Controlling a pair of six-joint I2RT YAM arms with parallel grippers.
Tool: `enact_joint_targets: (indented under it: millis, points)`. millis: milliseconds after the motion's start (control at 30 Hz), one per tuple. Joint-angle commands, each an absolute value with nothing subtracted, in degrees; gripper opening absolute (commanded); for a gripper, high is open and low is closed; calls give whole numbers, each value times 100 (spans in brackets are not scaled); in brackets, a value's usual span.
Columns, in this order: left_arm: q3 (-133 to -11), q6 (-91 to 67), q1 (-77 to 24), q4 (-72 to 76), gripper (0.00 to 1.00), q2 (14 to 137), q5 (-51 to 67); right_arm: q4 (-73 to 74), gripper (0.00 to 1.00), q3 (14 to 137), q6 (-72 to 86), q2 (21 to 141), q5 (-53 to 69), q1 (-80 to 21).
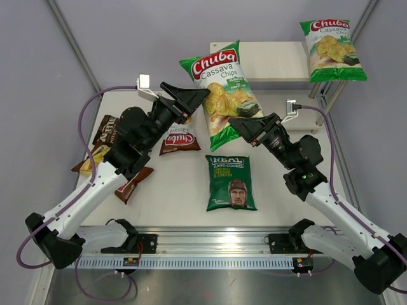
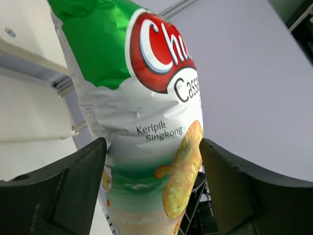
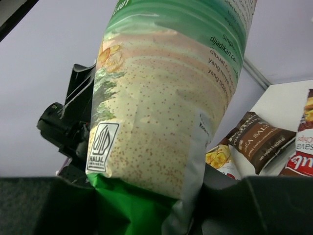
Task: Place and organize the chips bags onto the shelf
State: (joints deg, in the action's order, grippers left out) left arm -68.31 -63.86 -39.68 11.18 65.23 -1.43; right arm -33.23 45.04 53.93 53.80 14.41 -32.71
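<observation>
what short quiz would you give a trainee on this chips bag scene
1. True or false: the dark green glossy REAL chips bag lies flat on the white table, off the pale wooden two-tier shelf.
2. The right gripper is: A) open and empty B) shut on the lifted green-white glossy Chuba chips bag C) resting on the table.
3. Fill in: a second green-white Chuba bag rests on the shelf's ___ board.
Key: 1 true; 2 B; 3 top.

Green Chuba bag (image 1: 222, 95) aloft over table (image 1: 178, 190), matching bag (image 1: 332, 47) on shelf (image 1: 273, 60)
</observation>
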Motion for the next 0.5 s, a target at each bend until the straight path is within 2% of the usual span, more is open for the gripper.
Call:
enact_joint_targets:
  millis: [0, 100, 233, 467]
  points:
    - [-7355, -5565, -3841, -144, 88, 6478, 80, -3122, 30, 4614, 5273, 5273, 748, -3314]
    - [-7261, -5179, -3683, -744, 92, 6215, -490, -2945, 29, 4842, 5203, 5369, 519, -3156]
    - [-7058, -4624, -3604, -1282, 97, 5504, -966, -2830, 27, 5220, 5571, 5616, 851, -2541]
    - [-7268, -3403, -3577, -2635, 99, 5063, -713, -1856, 29, 6651, 6063, 6512, 1801, -1320]
